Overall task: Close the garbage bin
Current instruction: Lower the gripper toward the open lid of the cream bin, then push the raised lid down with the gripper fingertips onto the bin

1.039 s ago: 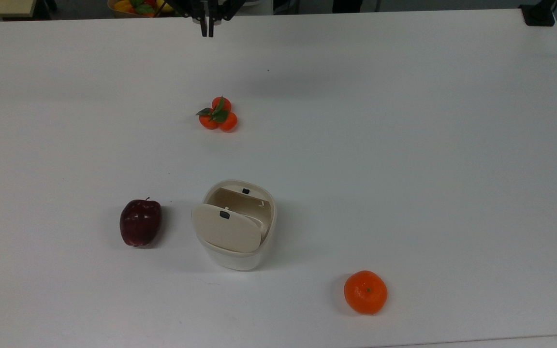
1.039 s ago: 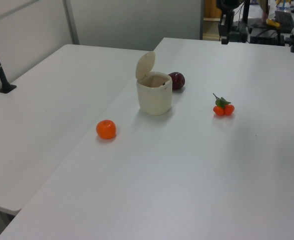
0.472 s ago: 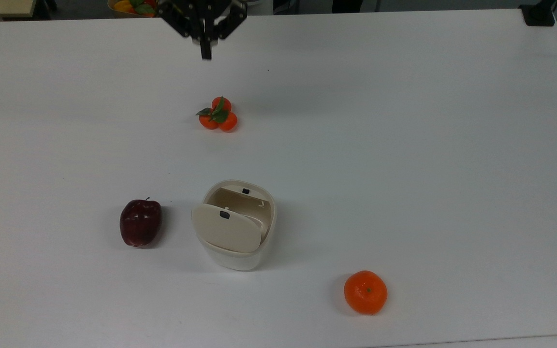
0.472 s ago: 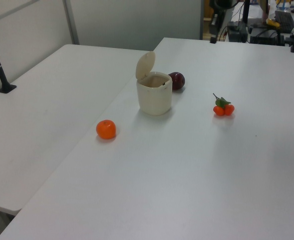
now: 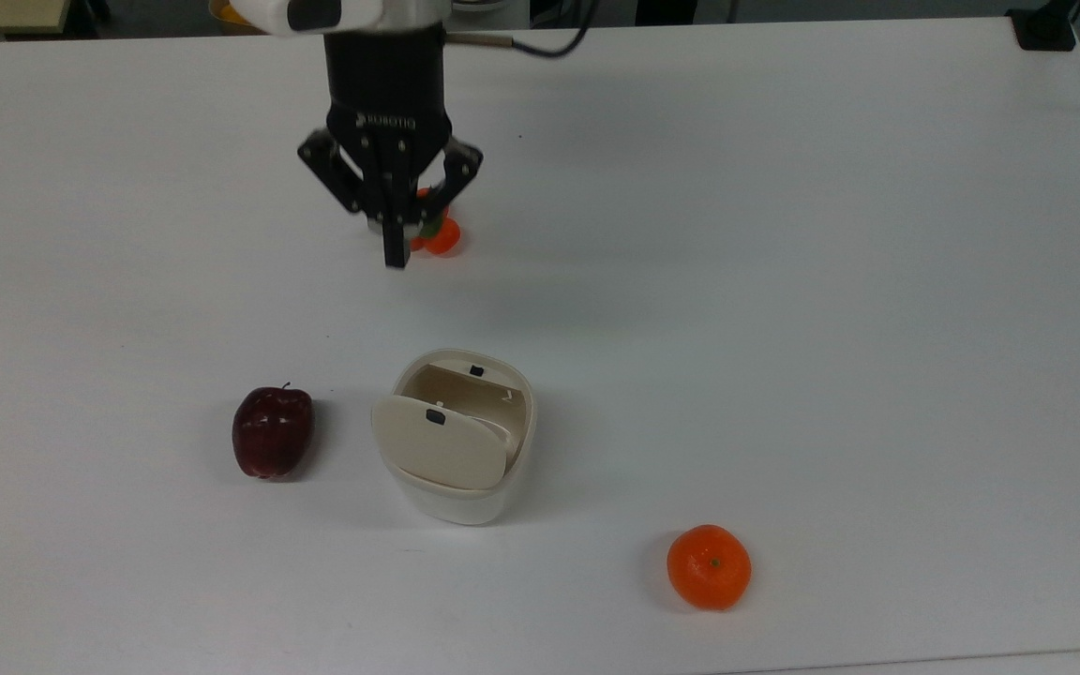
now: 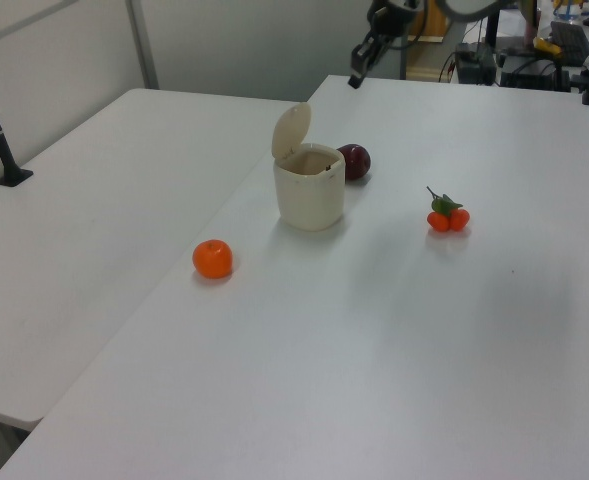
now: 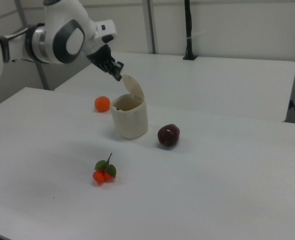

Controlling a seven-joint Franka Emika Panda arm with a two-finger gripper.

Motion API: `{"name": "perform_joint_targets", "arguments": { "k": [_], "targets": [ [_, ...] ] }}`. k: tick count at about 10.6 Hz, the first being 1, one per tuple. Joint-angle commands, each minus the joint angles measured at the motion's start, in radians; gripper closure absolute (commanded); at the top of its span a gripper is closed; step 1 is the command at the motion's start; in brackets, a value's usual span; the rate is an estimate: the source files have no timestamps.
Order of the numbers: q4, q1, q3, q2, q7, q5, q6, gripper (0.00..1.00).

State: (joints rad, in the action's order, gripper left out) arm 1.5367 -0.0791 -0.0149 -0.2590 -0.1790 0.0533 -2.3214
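Bin: small cream-white plastic garbage bin (image 5: 462, 441) on the white table (image 5: 831, 281), beige lid (image 5: 439, 454) raised, between a dark red apple (image 5: 272, 432) and an orange (image 5: 709, 566).
Gripper: black two-finger gripper (image 5: 396, 255) held above the table, fingers closed together, empty.
Arm: white arm (image 7: 62, 37) angled downward toward the bin.

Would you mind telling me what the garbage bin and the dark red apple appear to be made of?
The garbage bin looks like matte cream plastic: smooth, evenly coloured walls and a thin beige lid standing raised. The apple has a glossy skin with bright highlights; whether it is real or plastic cannot be told.
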Motion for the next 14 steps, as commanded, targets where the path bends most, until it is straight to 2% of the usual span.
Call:
{"name": "perform_joint_targets", "arguments": {
  "k": [1,5,8,12,14],
  "targets": [
    [-0.004,-0.004,-0.007,-0.077,-0.022,-0.004,-0.258,1.0],
    [-0.024,-0.002,-0.005,-0.193,-0.028,-0.004,-0.583,1.0],
    [-0.026,-0.004,-0.005,-0.256,-0.027,-0.004,-0.72,1.0],
    [-0.023,-0.013,-0.005,-0.256,-0.023,-0.006,-0.701,1.0],
    [-0.024,-0.015,-0.005,-0.223,-0.023,-0.006,-0.524,1.0]
  ]
}}
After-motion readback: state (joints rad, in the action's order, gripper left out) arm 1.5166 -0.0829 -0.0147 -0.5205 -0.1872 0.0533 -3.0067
